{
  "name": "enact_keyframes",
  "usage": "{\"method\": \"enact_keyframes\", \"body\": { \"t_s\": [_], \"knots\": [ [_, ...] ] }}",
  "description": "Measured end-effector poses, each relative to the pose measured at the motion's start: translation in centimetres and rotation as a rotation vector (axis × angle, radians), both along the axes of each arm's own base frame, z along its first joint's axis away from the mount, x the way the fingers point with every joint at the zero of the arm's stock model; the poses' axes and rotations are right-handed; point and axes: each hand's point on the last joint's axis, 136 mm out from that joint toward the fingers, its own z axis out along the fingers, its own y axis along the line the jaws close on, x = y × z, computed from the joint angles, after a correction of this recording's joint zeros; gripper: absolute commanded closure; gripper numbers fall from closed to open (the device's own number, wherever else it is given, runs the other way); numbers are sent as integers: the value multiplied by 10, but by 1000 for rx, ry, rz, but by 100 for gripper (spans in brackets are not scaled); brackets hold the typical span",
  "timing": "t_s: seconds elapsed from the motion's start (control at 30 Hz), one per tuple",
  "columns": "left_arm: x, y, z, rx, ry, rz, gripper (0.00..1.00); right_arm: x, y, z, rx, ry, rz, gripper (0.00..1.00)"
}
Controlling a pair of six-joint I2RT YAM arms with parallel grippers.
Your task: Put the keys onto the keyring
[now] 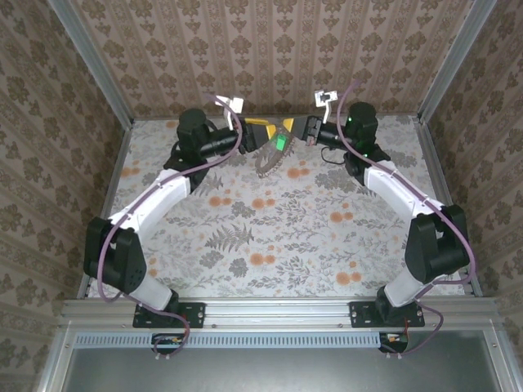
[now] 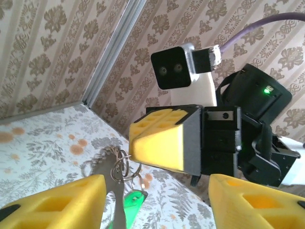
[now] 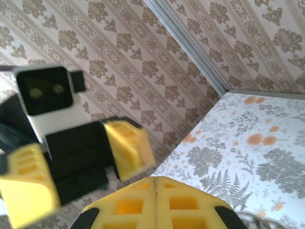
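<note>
At the far middle of the table both grippers meet tip to tip above the surface. My right gripper (image 1: 292, 129) (image 3: 156, 183) (image 2: 162, 138) is shut, its yellow pads pressed together. From its tip hangs a cluster of thin metal rings (image 2: 121, 167) with the green-headed key (image 2: 131, 202) (image 1: 280, 143) and the brown-tan keyring (image 1: 267, 162) (image 2: 93, 164) dangling below. My left gripper (image 1: 260, 131) (image 2: 157, 183) (image 3: 78, 167) is open. Its fingers (image 2: 52, 202) stand on either side of the hanging cluster without touching it. Where the right pads pinch the rings is hidden.
The floral table (image 1: 270, 237) stretches toward the arm bases. The patterned back wall (image 1: 278, 49) stands just behind the grippers, with metal corner posts (image 1: 90, 65) at the left and right.
</note>
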Motion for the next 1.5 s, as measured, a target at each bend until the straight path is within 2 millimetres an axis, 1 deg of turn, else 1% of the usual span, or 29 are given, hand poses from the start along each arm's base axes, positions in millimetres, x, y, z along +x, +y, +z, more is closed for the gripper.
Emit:
{"method": "enact_keyframes", "body": {
  "t_s": [0.1,0.2,0.3,0.4,0.6,0.73,0.87,1.03,1.5],
  "knots": [
    [4,7,10,47,-59,16,37,1,-8,1,-22,-19,9,100],
    [11,16,13,95,-90,31,37,2,-13,5,-28,-40,33,100],
    [20,20,13,134,-115,21,39,5,-13,8,-25,-54,67,100],
    [28,19,7,165,-121,-7,40,5,-10,6,-22,-48,103,100],
    [36,8,-10,201,-102,-98,42,2,-7,6,1,-35,154,100],
    [35,3,-18,201,-83,-150,43,1,-5,10,23,-38,171,100],
    [33,0,-23,193,-72,-189,43,4,-3,8,40,-32,182,100],
    [29,-4,-25,185,-69,-222,43,5,0,4,49,-13,189,100],
    [27,-18,-25,172,-80,-272,44,-2,13,5,57,1,222,100]
  ]
}}
